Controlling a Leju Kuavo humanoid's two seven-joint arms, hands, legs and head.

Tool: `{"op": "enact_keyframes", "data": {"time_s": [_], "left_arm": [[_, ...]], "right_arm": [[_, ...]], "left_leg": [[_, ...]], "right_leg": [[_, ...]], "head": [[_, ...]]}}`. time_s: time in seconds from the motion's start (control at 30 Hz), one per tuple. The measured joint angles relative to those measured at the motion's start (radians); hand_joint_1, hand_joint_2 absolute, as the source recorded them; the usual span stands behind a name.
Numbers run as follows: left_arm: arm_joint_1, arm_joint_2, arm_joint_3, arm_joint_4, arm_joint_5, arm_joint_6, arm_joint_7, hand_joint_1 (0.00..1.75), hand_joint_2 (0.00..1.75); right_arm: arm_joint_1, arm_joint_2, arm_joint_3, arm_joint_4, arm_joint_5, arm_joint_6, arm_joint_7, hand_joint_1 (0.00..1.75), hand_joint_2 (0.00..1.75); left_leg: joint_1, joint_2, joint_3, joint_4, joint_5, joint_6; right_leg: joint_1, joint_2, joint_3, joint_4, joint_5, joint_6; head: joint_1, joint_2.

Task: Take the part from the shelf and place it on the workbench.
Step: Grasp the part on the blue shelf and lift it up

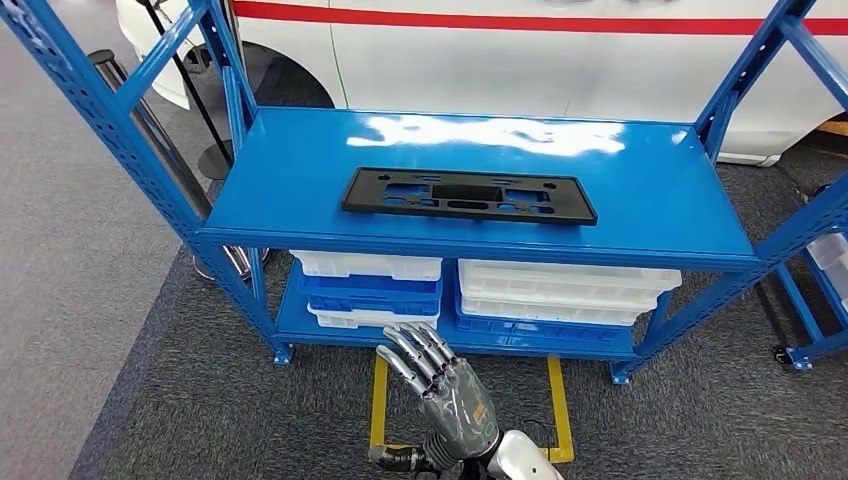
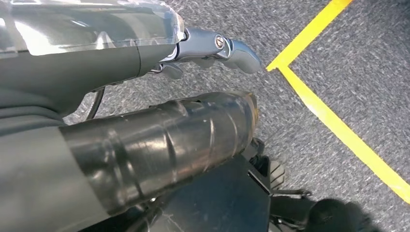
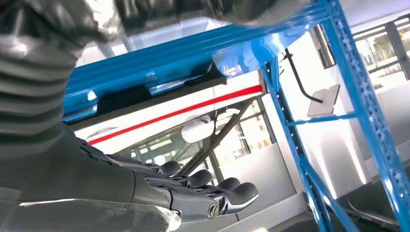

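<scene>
Robot hand [image 1: 440,392] below shelved part [image 1: 468,195]

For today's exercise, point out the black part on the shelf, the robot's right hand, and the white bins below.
black part [image 1: 468,195]: head view, middle of the flat plate.
right hand [image 1: 452,395]: head view, back of the hand.
white bins [image 1: 565,290]: head view, front wall.

The right hand [image 1: 445,400] was raised in front of the robot in the head view, its fingers [image 1: 415,352] stretched out straight and slightly apart, pointing forward, and holding nothing. Its silver wrist [image 1: 525,458] came up from below. In the left wrist view the left hand [image 2: 212,48] hung low over the floor, its fingers extended and holding nothing
</scene>
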Motion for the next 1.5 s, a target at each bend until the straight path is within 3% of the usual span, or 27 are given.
{"op": "enact_keyframes", "data": {"time_s": [0.03,0.13,0.2,0.23,0.3,0.33,0.37,0.4,0.47,0.53,0.6,0.7,0.77,0.83,0.87,0.9,0.97,1.0,1.07,1.2,1.27,1.33,1.37,1.4,1.43,1.5], "left_arm": [[-0.001,0.001,0.000,0.000,0.000,-0.001,0.002,0.00,0.00],[-0.002,0.001,0.001,0.001,-0.001,-0.004,0.005,0.00,0.00],[-0.002,0.001,0.002,0.001,-0.001,-0.004,0.005,0.00,0.00],[-0.002,0.001,0.002,0.001,-0.002,-0.004,0.006,0.00,0.00],[0.000,0.002,0.002,0.001,-0.003,-0.004,0.007,0.00,0.00],[0.002,0.002,0.003,0.002,-0.004,-0.004,0.007,0.00,0.00],[0.004,0.002,0.003,0.002,-0.004,-0.004,0.008,0.00,0.00],[0.006,0.002,0.003,0.002,-0.005,-0.003,0.008,0.00,0.00],[0.008,0.004,0.003,0.002,-0.008,-0.001,0.009,0.00,0.00],[0.007,0.007,0.005,0.002,-0.010,0.001,0.010,0.00,0.00],[0.005,0.009,0.005,0.003,-0.011,0.003,0.012,0.00,0.00],[0.008,0.010,0.006,0.003,-0.012,0.005,0.015,0.00,0.00],[0.006,0.009,0.006,0.003,-0.012,0.005,0.016,0.00,0.00],[0.005,0.009,0.006,0.003,-0.013,0.006,0.018,0.00,0.00],[0.006,0.009,0.007,0.004,-0.014,0.007,0.019,0.00,0.00],[0.007,0.009,0.007,0.004,-0.014,0.007,0.020,0.00,0.00],[0.009,0.009,0.007,0.004,-0.014,0.008,0.020,0.00,0.00],[0.009,0.008,0.008,0.005,-0.014,0.008,0.021,0.00,0.00],[0.007,0.008,0.008,0.006,-0.015,0.007,0.022,0.00,0.00],[0.002,0.008,0.010,0.006,-0.018,0.007,0.022,0.00,0.00],[0.000,0.009,0.011,0.006,-0.019,0.007,0.021,0.00,0.00],[0.001,0.009,0.015,0.006,-0.021,0.006,0.021,0.00,0.00],[0.003,0.009,0.016,0.006,-0.021,0.005,0.021,0.00,0.00],[0.006,0.009,0.017,0.006,-0.021,0.005,0.021,0.00,0.00],[0.008,0.009,0.019,0.006,-0.022,0.004,0.021,0.00,0.00],[0.012,0.009,0.022,0.007,-0.022,0.004,0.018,0.00,0.00]], "right_arm": [[0.001,-0.001,0.000,-0.001,0.000,0.000,0.001,0.00,1.75],[0.006,-0.002,-0.001,-0.005,0.000,0.000,0.004,0.00,1.75],[0.007,-0.002,-0.001,-0.011,0.000,0.000,0.005,0.00,1.75],[0.008,-0.002,-0.001,-0.013,0.000,0.000,0.006,0.00,1.75],[0.011,-0.002,-0.001,-0.016,0.000,0.000,0.006,0.00,1.75],[0.014,-0.002,-0.002,-0.016,0.000,0.000,0.006,0.00,1.75],[0.016,-0.002,-0.002,-0.017,0.000,0.000,0.006,0.00,1.75],[0.018,-0.002,-0.002,-0.017,0.000,0.000,0.006,0.00,1.75],[0.020,-0.002,-0.002,-0.018,0.000,0.000,0.006,0.00,1.75],[0.020,-0.002,-0.003,-0.020,0.000,0.000,0.006,0.00,1.75],[0.021,-0.002,-0.005,-0.022,0.000,0.000,0.007,0.00,1.75],[0.022,-0.002,-0.009,-0.025,-0.001,0.000,0.007,0.00,1.75],[0.022,-0.002,-0.013,-0.026,-0.001,0.000,0.007,0.00,1.75],[0.026,-0.003,-0.016,-0.026,-0.001,0.000,0.007,0.00,1.75],[0.028,-0.003,-0.018,-0.025,-0.001,0.000,0.007,0.00,1.75],[0.030,-0.003,-0.019,-0.025,-0.001,0.000,0.007,0.00,1.75],[0.031,-0.003,-0.022,-0.025,-0.001,-0.001,0.007,0.00,1.75],[0.031,-0.003,-0.024,-0.025,-0.001,-0.001,0.006,0.00,1.75],[0.032,-0.004,-0.027,-0.026,-0.001,-0.001,0.005,0.00,1.75],[0.036,-0.003,-0.035,-0.032,-0.001,-0.006,0.004,0.00,1.75],[0.037,-0.002,-0.041,-0.039,0.000,-0.013,0.003,0.00,1.75],[0.042,-0.003,-0.049,-0.045,0.002,-0.020,0.002,0.00,1.75],[0.047,-0.003,-0.055,-0.049,0.004,-0.021,0.002,0.00,1.75],[0.052,-0.003,-0.062,-0.054,0.008,-0.022,0.001,0.00,1.75],[0.056,-0.003,-0.070,-0.061,0.011,-0.023,-0.001,0.00,1.75],[0.063,-0.003,-0.087,-0.077,0.016,-0.024,-0.006,0.00,1.75]], "left_leg": [[-0.001,0.000,0.000,0.005,-0.007,-0.008],[0.000,0.002,0.006,0.003,-0.017,-0.026],[0.002,0.001,-0.006,0.040,-0.040,-0.032],[0.003,0.000,-0.030,0.090,-0.064,-0.034],[0.002,0.000,-0.112,0.232,-0.115,-0.034],[0.002,0.000,-0.151,0.289,-0.125,-0.032],[0.001,0.000,-0.176,0.314,-0.114,-0.029],[-0.001,-0.001,-0.182,0.299,-0.083,-0.024],[-0.008,-0.002,-0.149,0.181,0.010,-0.005],[-0.018,-0.004,-0.110,0.076,0.056,0.012],[-0.023,-0.004,-0.097,0.042,0.050,0.019],[-0.017,-0.006,-0.070,0.016,0.049,0.029],[-0.015,-0.006,-0.052,0.006,0.045,0.037],[-0.016,-0.006,-0.045,0.005,0.037,0.041],[-0.016,-0.006,-0.040,0.005,0.031,0.041],[-0.016,-0.006,-0.032,0.005,0.025,0.039],[-0.016,-0.007,-0.012,0.005,0.008,0.034],[-0.016,-0.007,-0.003,0.005,0.001,0.030],[-0.017,-0.007,0.006,0.005,-0.012,0.018],[-0.019,-0.007,0.016,0.036,-0.029,-0.004],[-0.016,-0.007,-0.033,0.130,-0.060,-0.012],[-0.013,-0.007,-0.120,0.253,-0.102,-0.021],[-0.011,-0.007,-0.154,0.286,-0.109,-0.023],[-0.010,-0.007,-0.173,0.288,-0.098,-0.024],[-0.009,-0.007,-0.175,0.254,-0.065,-0.024],[-0.010,-0.007,-0.154,0.137,0.032,-0.019]], "right_leg": [[0.002,-0.001,0.012,-0.026,0.001,-0.005],[0.009,0.003,0.015,-0.029,-0.014,-0.033],[0.008,0.004,0.024,-0.033,-0.020,-0.049],[0.008,0.003,0.029,-0.034,-0.023,-0.056],[0.013,0.003,0.037,-0.035,-0.031,-0.065],[0.016,0.005,0.043,-0.035,-0.035,-0.067],[0.018,0.007,0.049,-0.035,-0.041,-0.069],[0.021,0.011,0.058,-0.035,-0.047,-0.069],[0.024,0.015,0.078,-0.036,-0.061,-0.067],[0.027,0.018,0.088,-0.037,-0.072,-0.059],[0.027,0.018,0.093,-0.037,-0.071,-0.045],[0.026,0.014,0.091,-0.011,-0.078,-0.029],[0.023,0.012,0.042,0.078,-0.122,-0.020],[0.021,0.012,-0.035,0.190,-0.164,-0.012],[0.020,0.011,-0.060,0.215,-0.161,-0.010],[0.020,0.010,-0.069,0.205,-0.138,-0.010],[0.020,0.007,-0.037,0.091,-0.045,-0.015],[0.022,0.005,-0.018,0.035,-0.018,-0.019],[0.030,0.003,0.003,-0.029,-0.004,-0.032],[0.025,0.004,0.034,-0.050,-0.012,-0.060],[0.022,0.004,0.058,-0.058,-0.021,-0.069],[0.022,0.005,0.072,-0.060,-0.035,-0.072],[0.022,0.007,0.081,-0.060,-0.043,-0.071],[0.021,0.009,0.092,-0.060,-0.053,-0.070],[0.021,0.011,0.107,-0.060,-0.063,-0.067],[0.021,0.013,0.135,-0.059,-0.085,-0.060]], "head": [[0.000,0.000],[0.000,0.000],[0.000,0.000],[-0.001,0.000],[-0.001,0.000],[-0.001,0.000],[-0.001,0.000],[-0.001,0.000],[0.000,0.000],[0.000,0.000],[0.000,0.000],[0.001,0.000],[0.002,0.000],[0.002,0.000],[0.001,0.000],[0.002,0.000],[0.002,0.000],[0.002,0.000],[0.002,0.000],[0.001,0.000],[0.000,0.000],[-0.001,0.000],[-0.001,0.000],[-0.001,0.000],[-0.001,0.000],[0.000,0.000]]}}
